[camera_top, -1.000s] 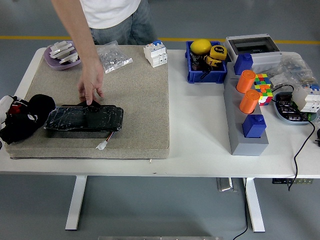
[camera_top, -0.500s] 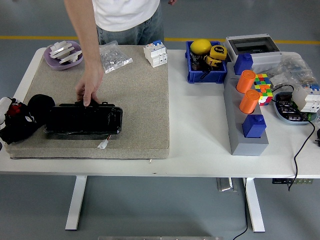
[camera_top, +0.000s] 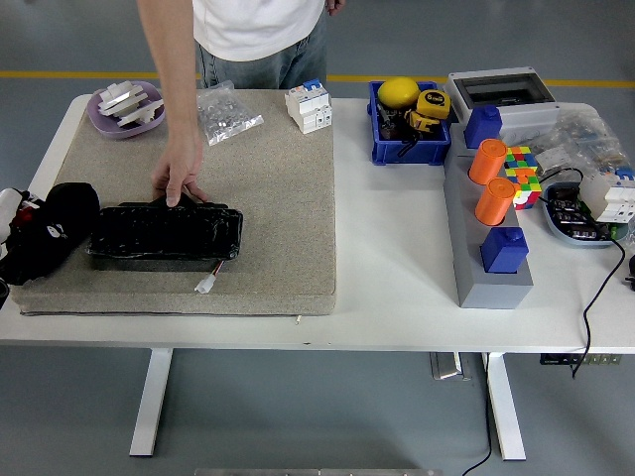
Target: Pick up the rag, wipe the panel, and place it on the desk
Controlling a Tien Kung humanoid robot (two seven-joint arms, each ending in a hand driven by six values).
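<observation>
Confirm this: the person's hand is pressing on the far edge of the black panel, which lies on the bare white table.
Not quite. The head view shows the person's hand on the far edge of the black panel, but the panel lies on the beige mat, not the bare table.

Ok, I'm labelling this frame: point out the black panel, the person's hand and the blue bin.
black panel [camera_top: 164,236], head view, middle of its top face
person's hand [camera_top: 181,171], head view, back of the hand
blue bin [camera_top: 409,153], head view, front wall

A person's hand [camera_top: 180,177] presses the black panel's [camera_top: 165,235] far edge on the tan mat [camera_top: 278,198], left robot hand [camera_top: 45,230] beside it.
</observation>
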